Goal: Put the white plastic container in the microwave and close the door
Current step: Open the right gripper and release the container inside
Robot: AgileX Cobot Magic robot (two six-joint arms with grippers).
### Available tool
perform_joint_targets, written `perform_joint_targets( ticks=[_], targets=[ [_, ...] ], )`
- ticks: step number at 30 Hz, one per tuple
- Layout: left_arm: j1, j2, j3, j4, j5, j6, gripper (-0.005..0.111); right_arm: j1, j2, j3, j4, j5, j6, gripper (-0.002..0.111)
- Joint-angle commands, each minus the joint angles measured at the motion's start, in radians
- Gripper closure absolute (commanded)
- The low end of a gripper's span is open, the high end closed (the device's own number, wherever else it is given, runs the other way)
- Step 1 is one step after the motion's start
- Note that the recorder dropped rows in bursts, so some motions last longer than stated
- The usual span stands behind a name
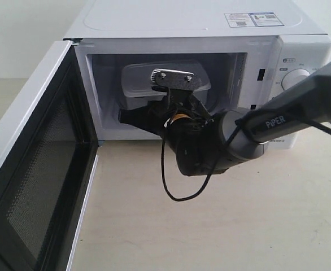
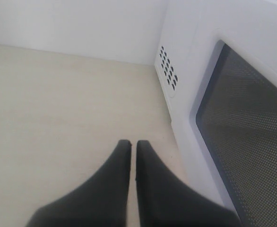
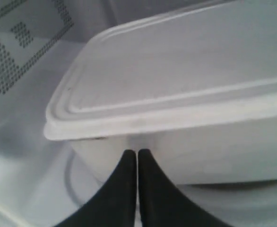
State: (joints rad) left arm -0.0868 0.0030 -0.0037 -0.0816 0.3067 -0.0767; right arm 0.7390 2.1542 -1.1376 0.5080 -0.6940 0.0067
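The white microwave [image 1: 199,22] stands with its door [image 1: 35,169] swung wide open to the left. The white plastic container [image 1: 137,79], lid on, sits inside the cavity on the glass turntable [image 3: 77,189]. My right gripper [image 3: 137,153] reaches into the cavity and is shut with nothing between its fingers. Its tips are at the container's [image 3: 186,71] side wall just under the lid's rim, and whether they touch it I cannot tell. My left gripper [image 2: 129,144] is shut and empty above the table, beside the door's [image 2: 252,132] outer face with the dark window.
The right arm [image 1: 278,118] crosses in front of the control panel and partly hides a round knob [image 1: 294,78]. A black cable [image 1: 177,192] loops down from the wrist. The beige tabletop [image 1: 239,226] stretches in front. Vent holes [image 2: 168,73] mark the microwave's side.
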Motion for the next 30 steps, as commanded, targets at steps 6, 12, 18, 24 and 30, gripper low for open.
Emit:
perform_joint_targets(
  ticks=[6, 12, 18, 24, 30],
  targets=[
    [0.002, -0.003, 0.004, 0.000, -0.001, -0.006, 0.102, -0.020, 0.008, -0.060, 0.030, 0.067, -0.012, 0.108],
    [0.002, -0.003, 0.004, 0.000, -0.001, -0.006, 0.102, 0.016, -0.019, -0.027, 0.064, 0.038, -0.016, 0.108],
    [0.002, -0.003, 0.004, 0.000, -0.001, -0.006, 0.102, 0.052, -0.120, 0.112, 0.103, -0.014, -0.025, 0.108],
    [0.002, -0.003, 0.004, 0.000, -0.001, -0.006, 0.102, 0.090, -0.274, 0.310, 0.119, 0.019, -0.067, 0.108],
    [0.002, -0.003, 0.004, 0.000, -0.001, -0.006, 0.102, 0.097, -0.485, 0.468, 0.119, 0.167, -0.163, 0.108]
  ],
)
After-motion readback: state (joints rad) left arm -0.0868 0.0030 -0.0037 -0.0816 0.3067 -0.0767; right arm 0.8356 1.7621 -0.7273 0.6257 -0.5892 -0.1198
